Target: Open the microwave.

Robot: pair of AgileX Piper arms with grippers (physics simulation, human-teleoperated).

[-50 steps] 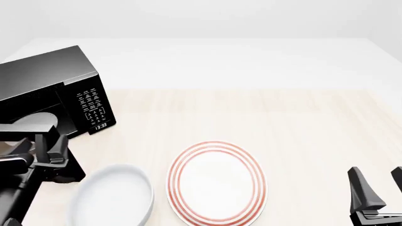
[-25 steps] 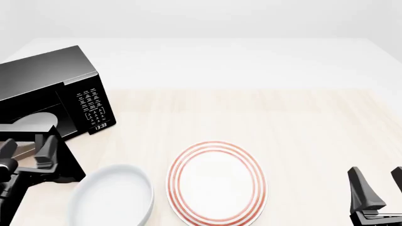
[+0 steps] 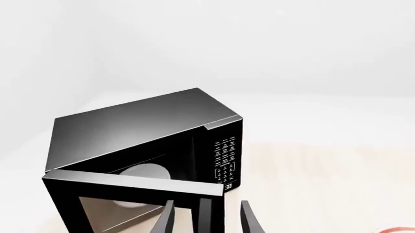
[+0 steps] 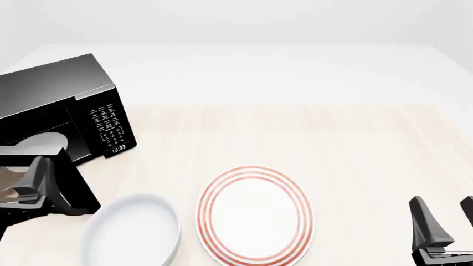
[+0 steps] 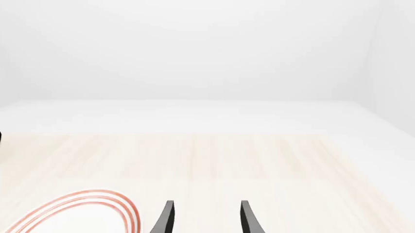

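The microwave [image 4: 63,108] is seen at the desk's [image 4: 296,133] left with its door swung open. The left gripper [image 4: 33,185] is positioned at the door, beside a white bowl [image 4: 133,230] and red-ringed plate [image 4: 255,215].

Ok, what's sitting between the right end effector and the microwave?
In the front view, the red-ringed plate and the white bowl lie between the right end effector and the microwave.

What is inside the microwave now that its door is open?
Inside the microwave, a pale round turntable plate shows on the cavity floor. The open door covers its lower part; the cavity's deeper corners stay dark.
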